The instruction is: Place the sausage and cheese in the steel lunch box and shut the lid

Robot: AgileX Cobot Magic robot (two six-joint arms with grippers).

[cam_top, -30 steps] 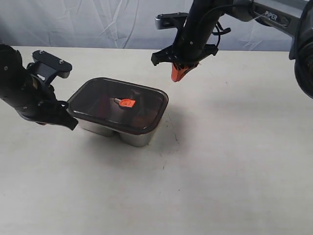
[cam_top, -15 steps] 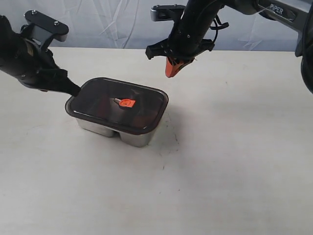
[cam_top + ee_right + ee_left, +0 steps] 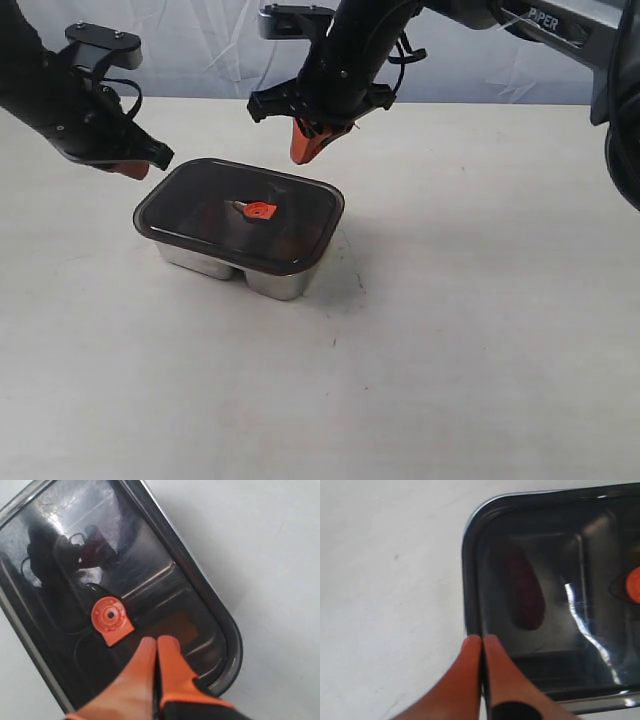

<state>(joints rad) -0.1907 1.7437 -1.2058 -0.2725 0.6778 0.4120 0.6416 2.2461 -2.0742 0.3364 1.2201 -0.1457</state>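
Left gripper (image 3: 481, 641) pressed together, empty, by the lid (image 3: 205, 200) edge, right gripper (image 3: 156, 644) likewise closed, empty, above lid

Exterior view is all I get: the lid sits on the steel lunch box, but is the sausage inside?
Observer: Yes; the left wrist view shows the sausage as a dark red shape through the lid.
Operator: And the cheese?
Observer: The right wrist view shows a faint orange-brown patch under the lid near the valve, probably the cheese.
Operator: Either gripper holding anything?
Observer: No; the left gripper and right gripper each show fingers pressed together, empty.
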